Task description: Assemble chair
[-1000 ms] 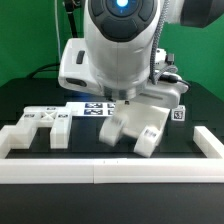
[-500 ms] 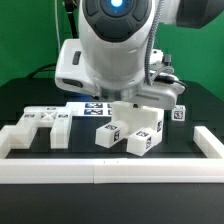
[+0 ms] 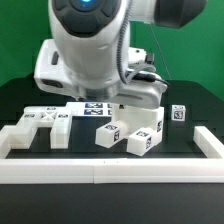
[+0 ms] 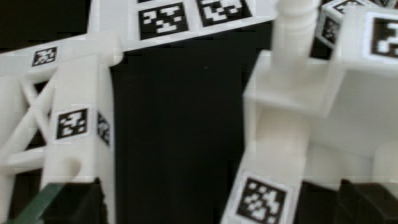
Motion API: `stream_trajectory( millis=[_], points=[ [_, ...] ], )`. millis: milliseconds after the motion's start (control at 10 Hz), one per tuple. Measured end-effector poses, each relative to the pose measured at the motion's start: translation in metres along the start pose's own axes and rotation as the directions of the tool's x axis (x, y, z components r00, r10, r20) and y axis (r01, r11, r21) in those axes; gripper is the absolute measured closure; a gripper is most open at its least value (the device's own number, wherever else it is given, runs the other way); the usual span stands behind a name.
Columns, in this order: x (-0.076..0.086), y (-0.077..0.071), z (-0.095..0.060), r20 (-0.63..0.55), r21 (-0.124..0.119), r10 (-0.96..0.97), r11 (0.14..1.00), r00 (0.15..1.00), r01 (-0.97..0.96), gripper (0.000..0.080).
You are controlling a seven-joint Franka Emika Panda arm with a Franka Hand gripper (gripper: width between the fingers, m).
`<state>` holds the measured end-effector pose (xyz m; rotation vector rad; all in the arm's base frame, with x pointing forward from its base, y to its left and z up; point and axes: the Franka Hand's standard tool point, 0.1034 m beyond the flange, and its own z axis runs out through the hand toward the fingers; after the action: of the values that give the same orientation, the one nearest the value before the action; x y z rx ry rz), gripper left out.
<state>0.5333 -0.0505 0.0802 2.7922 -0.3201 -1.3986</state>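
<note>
A blocky white chair part point(image 3: 131, 134) with square tags lies on the black table at the middle. In the wrist view this part point(image 4: 285, 110) stands at the right edge, not between my fingers. My gripper point(image 4: 214, 212) is open above it; dark fingertips show at both lower corners. In the exterior view the arm's body hides the gripper. A slotted chair panel point(image 3: 45, 125) lies at the exterior view's left and also shows in the wrist view point(image 4: 54, 110). A small tagged cube point(image 3: 178, 113) stands at the exterior view's right.
The marker board point(image 3: 95, 108) lies flat behind the parts and shows in the wrist view point(image 4: 187, 18). A long white border rail point(image 3: 110, 166) runs along the table's front and turns up both sides. Another tagged white piece point(image 4: 365, 35) lies near the marker board.
One second ago the blocky part was tilted and blurred under the arm. Now it rests still on the table, and the arm has shifted toward the exterior view's left.
</note>
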Motion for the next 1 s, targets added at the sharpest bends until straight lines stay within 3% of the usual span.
stream_trajectory(
  millis=[200, 400, 500, 800, 1000],
  points=[
    [-0.001, 0.003, -0.009, -0.038, 0.006, -0.004, 1.0, 0.999, 0.004, 0.015],
    [0.004, 0.004, -0.009, -0.057, 0.006, -0.002, 1.0, 0.998, 0.002, 0.015],
    [0.016, 0.0, -0.021, -0.183, 0.008, -0.008, 1.0, 0.983, 0.01, 0.015],
    [0.014, -0.002, -0.021, -0.373, 0.012, -0.057, 0.998, 0.926, 0.066, 0.015],
    [0.011, 0.01, -0.028, -0.493, 0.008, -0.093, 0.994, 0.865, 0.112, 0.015]
  ],
)
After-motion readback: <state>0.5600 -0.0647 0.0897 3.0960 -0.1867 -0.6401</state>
